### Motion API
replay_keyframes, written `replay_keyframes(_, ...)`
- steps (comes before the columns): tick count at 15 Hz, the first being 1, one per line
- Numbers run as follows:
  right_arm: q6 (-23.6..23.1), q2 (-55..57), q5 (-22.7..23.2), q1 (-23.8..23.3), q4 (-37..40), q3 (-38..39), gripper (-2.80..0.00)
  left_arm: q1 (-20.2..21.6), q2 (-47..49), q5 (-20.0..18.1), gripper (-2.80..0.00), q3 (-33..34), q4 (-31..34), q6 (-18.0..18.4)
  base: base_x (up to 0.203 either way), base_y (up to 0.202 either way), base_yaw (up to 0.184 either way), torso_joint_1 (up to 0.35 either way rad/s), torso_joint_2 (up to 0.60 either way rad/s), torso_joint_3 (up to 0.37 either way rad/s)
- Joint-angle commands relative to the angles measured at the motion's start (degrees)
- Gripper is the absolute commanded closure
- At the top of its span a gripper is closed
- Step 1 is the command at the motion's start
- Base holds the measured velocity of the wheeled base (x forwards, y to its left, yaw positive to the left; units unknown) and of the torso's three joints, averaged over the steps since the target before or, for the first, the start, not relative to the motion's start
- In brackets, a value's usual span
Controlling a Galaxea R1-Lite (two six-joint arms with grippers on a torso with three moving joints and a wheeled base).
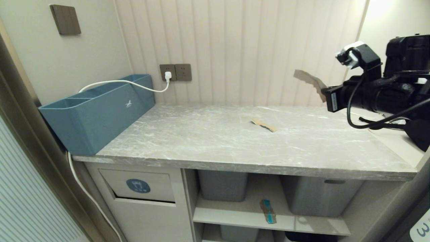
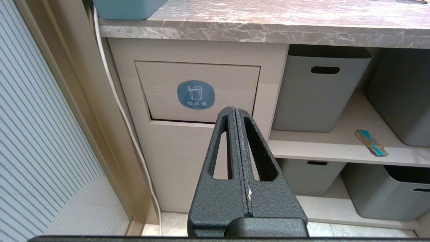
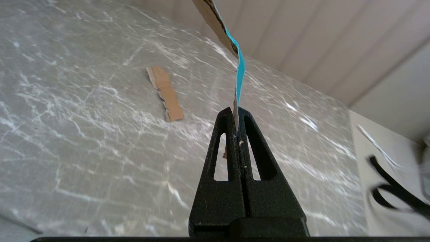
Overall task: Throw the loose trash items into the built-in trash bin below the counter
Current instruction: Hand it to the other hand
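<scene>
The right gripper (image 3: 237, 116) pinches one cardboard scrap (image 1: 309, 81) above the bench (image 1: 201, 141), another scrap (image 1: 263, 124) below it and the bin flap (image 2: 198, 92) unopened beyond the shut left gripper (image 2: 237, 112)

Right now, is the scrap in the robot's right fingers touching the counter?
Apart. The head view shows the held scrap in the right gripper, lifted clear above the counter.

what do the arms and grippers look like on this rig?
Right arm: matte black, bulky cylindrical links, looped black cables, a white-topped module above the wrist and a small white label near the gripper end. Right gripper and left gripper match: textured black tapered fingers, each with a long slot cut-out. The left arm itself is not visible.
</scene>
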Motion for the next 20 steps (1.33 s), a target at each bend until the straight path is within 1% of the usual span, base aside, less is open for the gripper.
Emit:
replay_keyframes(1,0.31,-12.7,-4.06,0.03,-3.07,9.65,0.0,0.01,-0.15,0.0,0.0,-0.03,0.0,-0.01,0.0,0.0,0.0,0.0,0.0,0.0)
replay_keyframes(2,0.8,-16.87,-6.46,0.04,-4.68,13.68,0.0,0.01,-0.09,0.0,0.0,0.0,0.03,-0.01,0.0,0.0,0.0,0.0,0.0,0.0)
replay_keyframes(3,1.23,-20.71,-7.86,0.07,-5.62,17.29,0.0,0.01,-0.15,0.0,0.0,0.0,0.09,-0.01,0.0,0.0,0.0,0.0,0.0,0.0)
replay_keyframes(5,1.69,-28.94,-8.68,1.27,-6.73,26.24,0.0,0.01,-0.15,-0.14,0.0,0.0,0.0,0.29,0.0,0.0,0.0,0.0,0.0,0.0)
replay_keyframes(6,1.75,-31.77,-7.54,4.03,-7.0,29.86,0.0,0.01,-0.15,-0.62,0.0,0.09,-0.35,0.96,0.0,0.0,0.0,0.0,0.0,0.0)
replay_keyframes(7,1.69,-32.9,-5.94,7.46,-7.13,31.34,0.0,0.01,-0.15,-0.62,0.0,0.37,-1.84,1.52,0.0,0.0,0.0,0.0,0.0,0.0)
replay_keyframes(8,1.62,-32.79,-5.04,11.12,-7.14,31.38,0.0,0.01,-0.08,-0.67,0.0,-0.5,-4.44,1.83,0.0,0.0,0.0,0.0,0.0,0.0)
replay_keyframes(9,1.58,-32.09,-4.58,15.12,-7.15,31.08,0.0,0.01,-0.06,-0.69,0.0,-2.61,-5.6,2.0,0.0,0.0,0.0,0.0,0.0,0.0)
replay_keyframes(10,1.57,-30.1,-4.27,19.84,-7.14,30.03,0.0,0.01,0.55,-0.91,0.0,-5.57,-5.46,1.99,0.0,0.0,0.0,0.0,0.0,0.0)
replay_keyframes(11,1.65,-26.6,-4.03,23.52,-7.13,28.11,0.0,0.01,2.67,-1.75,0.0,-8.37,-4.92,1.69,0.0,0.0,0.0,0.0,0.0,0.0)
replay_keyframes(12,1.72,-22.99,-3.45,26.35,-7.14,25.77,0.0,-0.05,6.29,-3.3,-2.8,-11.41,-4.48,0.74,0.0,0.0,0.0,0.0,0.0,0.0)
replay_keyframes(14,1.86,-14.98,-1.52,29.05,-7.42,20.18,0.0,-0.63,16.05,-8.79,-2.8,-16.73,-4.46,-2.36,0.0,0.0,0.0,0.0,0.0,0.0)
replay_keyframes(16,2.05,-7.69,0.56,30.86,-7.99,14.89,0.0,-1.4,26.75,-16.8,-2.8,-21.23,-6.36,-7.09,0.0,0.0,0.0,0.0,0.0,0.0)
replay_keyframes(17,2.15,-4.79,1.72,31.51,-8.49,12.95,0.0,-1.7,31.85,-20.58,-2.8,-22.8,-8.46,-9.12,0.0,0.0,0.0,0.0,0.0,0.0)
replay_keyframes(18,2.33,-2.17,3.32,31.86,-9.04,11.56,0.0,-1.91,37.2,-23.5,-2.8,-23.66,-11.48,-10.42,0.0,0.0,0.0,0.0,0.0,0.0)
replay_keyframes(20,3.37,2.68,7.27,32.13,-9.7,9.62,0.0,-2.49,49.82,-27.24,-2.8,-24.6,-21.76,-11.87,0.0,0.0,0.0,0.0,0.0,0.0)
